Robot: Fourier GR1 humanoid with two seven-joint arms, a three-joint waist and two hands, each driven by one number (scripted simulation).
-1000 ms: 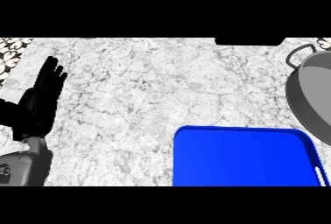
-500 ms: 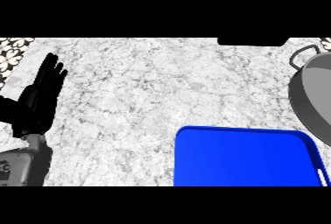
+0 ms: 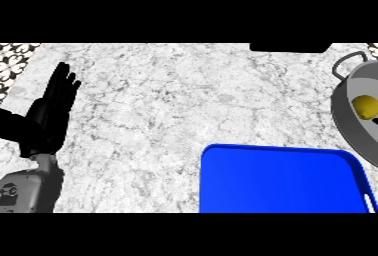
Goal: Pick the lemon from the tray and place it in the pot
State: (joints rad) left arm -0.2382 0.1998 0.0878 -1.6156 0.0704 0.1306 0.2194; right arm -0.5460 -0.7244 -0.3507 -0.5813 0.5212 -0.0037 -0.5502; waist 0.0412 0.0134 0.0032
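Note:
The yellow lemon (image 3: 364,106) lies inside the grey pot (image 3: 345,117), which is cut off by the view's right edge. One pot handle (image 3: 345,60) sticks out toward the back. The blue tray (image 3: 280,180) sits at the lower right of the marble counter, in front of the pot, and nothing shows on it. My left hand (image 3: 48,117) rests open at the far left with its fingers up, far from both tray and pot. My right hand is out of the view. A small dark shape just below the lemon touches the right edge; I cannot tell what it is.
The white marble counter (image 3: 184,100) spreads between my left hand and the tray. A dark object (image 3: 288,47) sits at the counter's back edge, upper right. A patterned surface (image 3: 15,55) shows at the top left corner.
The lemon now shows inside the pot, where only grey showed before. My left hand and the tray have stayed where they were.

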